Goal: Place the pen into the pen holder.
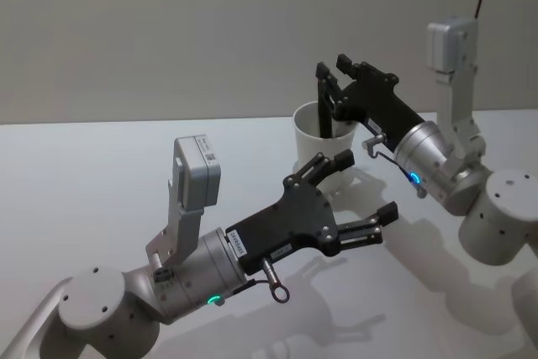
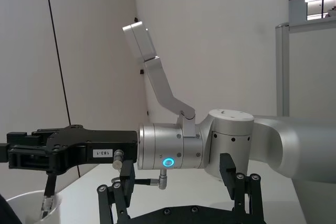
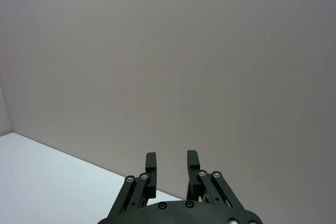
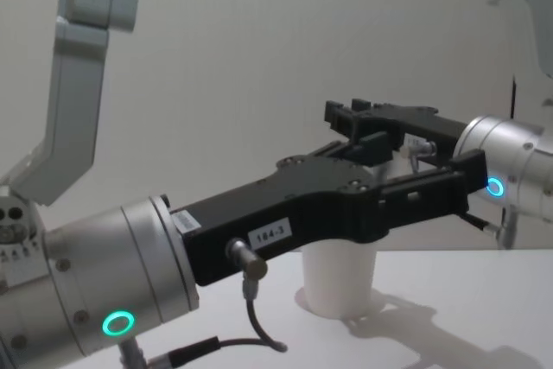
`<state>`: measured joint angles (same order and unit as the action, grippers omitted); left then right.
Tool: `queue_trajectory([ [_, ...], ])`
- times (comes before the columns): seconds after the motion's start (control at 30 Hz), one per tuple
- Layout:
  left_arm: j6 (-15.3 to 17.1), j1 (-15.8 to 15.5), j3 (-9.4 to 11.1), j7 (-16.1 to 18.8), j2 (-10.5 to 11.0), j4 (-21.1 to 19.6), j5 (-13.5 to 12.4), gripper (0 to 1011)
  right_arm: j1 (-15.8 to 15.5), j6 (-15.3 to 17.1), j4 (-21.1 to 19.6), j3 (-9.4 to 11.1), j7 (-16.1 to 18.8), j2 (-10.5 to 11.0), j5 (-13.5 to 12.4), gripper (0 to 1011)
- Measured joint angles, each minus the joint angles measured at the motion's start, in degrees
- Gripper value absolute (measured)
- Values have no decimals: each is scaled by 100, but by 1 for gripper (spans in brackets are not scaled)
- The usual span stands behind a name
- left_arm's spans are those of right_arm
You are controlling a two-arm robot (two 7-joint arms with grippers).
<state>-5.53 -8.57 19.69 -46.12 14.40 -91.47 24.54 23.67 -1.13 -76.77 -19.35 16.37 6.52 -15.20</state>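
Head view: the right gripper [image 1: 329, 76] hangs over the cup [image 1: 322, 138] on the white table [image 1: 101, 174], its jaws apart. A dark pen [image 1: 322, 111] stands upright in the cup, directly under those jaws, its top just below one finger; whether that finger touches it I cannot tell. The left gripper [image 1: 366, 187] sits nearer the robot, jaws spread wide, the cup just beyond its upper finger.

Left wrist view: the right gripper [image 2: 6, 156] reaches in level above the cup [image 2: 31, 208], and the pen [image 2: 49, 198] drops from beneath its jaws into the cup.

Right wrist view: the right gripper [image 3: 171, 167] has its fingers [image 3: 151, 165] parted, with bare wall between them.

Chest view: the left gripper [image 4: 423, 170] crosses in front, the cup [image 4: 339, 278] below its jaws
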Motion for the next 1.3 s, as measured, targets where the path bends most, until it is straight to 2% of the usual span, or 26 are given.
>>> queue_trajectory([
  [0.13, 0, 0, 0, 0, 0, 0, 0, 1001, 18, 8, 33, -6, 10, -15, -5, 485],
  [0.27, 0, 0, 0, 0, 0, 0, 0, 1001, 30, 16, 58, -9, 18, -25, -9, 555],
  [0.33, 0, 0, 0, 0, 0, 0, 0, 1001, 40, 22, 72, -11, 22, -31, -11, 664],
  [0.4, 0, 0, 0, 0, 0, 0, 0, 1001, 42, 22, 76, -12, 24, -32, -12, 683],
  [0.47, 0, 0, 0, 0, 0, 0, 0, 1001, 44, 25, 84, -13, 26, -35, -13, 781],
  [0.57, 0, 0, 0, 0, 0, 0, 0, 1001, 48, 26, 90, -15, 29, -38, -15, 834],
  [0.73, 0, 0, 0, 0, 0, 0, 0, 1001, 36, 26, 59, -13, 43, -29, -47, 986],
  [1.0, 0, 0, 0, 0, 0, 0, 0, 1001, -75, 29, -158, 36, 29, 52, -183, 1001],
  [1.3, 0, 0, 0, 0, 0, 0, 0, 1001, -273, 54, -509, 161, -172, 228, -349, 1001],
])
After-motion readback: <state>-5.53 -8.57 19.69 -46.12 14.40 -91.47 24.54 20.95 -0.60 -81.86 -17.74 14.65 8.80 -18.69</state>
